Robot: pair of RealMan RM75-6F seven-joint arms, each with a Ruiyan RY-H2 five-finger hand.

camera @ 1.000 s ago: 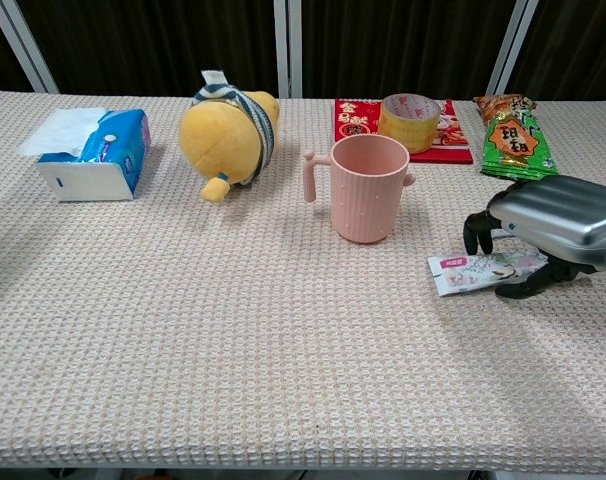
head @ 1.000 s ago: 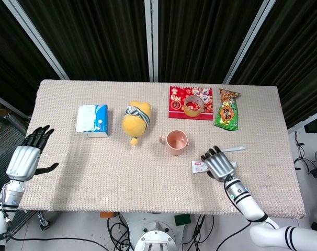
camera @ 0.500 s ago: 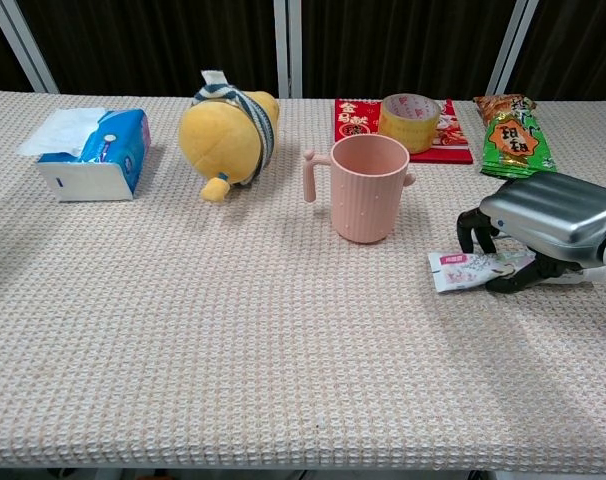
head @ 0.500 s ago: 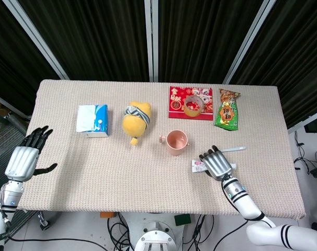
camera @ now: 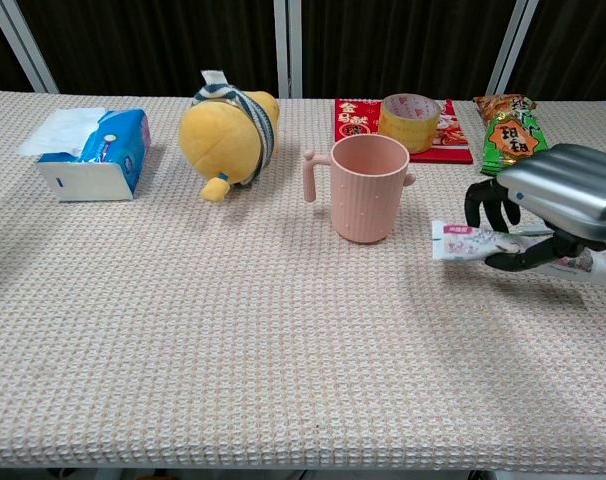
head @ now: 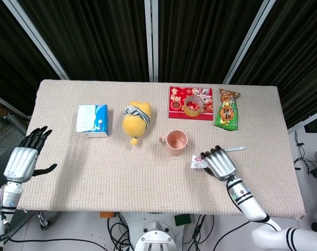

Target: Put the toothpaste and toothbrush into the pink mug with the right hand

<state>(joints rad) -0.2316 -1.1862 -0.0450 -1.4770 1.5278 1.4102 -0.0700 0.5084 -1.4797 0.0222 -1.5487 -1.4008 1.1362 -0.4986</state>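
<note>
Desk: beige woven cover, carrying everything listed below.
Right robot hand: clamped around the toothpaste tube, fingers over the top and thumb under; raised off the desk just right of the mug.
Left robot hand: at the desk's left edge, fingers spread, holding nothing.
Plush toy: yellow, lying behind and left of the mug, well apart from the work.
Tissue pack: blue, at far left, white tissue showing at its open top.
Pink mug: upright, handle to the left, mouth open; interior looks empty from the head view.
Toothpaste: lying flat in the grip, flat end pointing at the mug, clear of the desk by its shadow.
Snack bag: green, behind the right robot hand.
Tape roll: resting on the red packet behind the mug.
Toothbrush: on the desk just beyond the right robot hand, not yet picked up.
Step in hand: likely carrying the tube to the mug. Best to lift above the rim, tip one end downward over the mouth, and release only once inside; striking the rim sideways could topple the mug.
</note>
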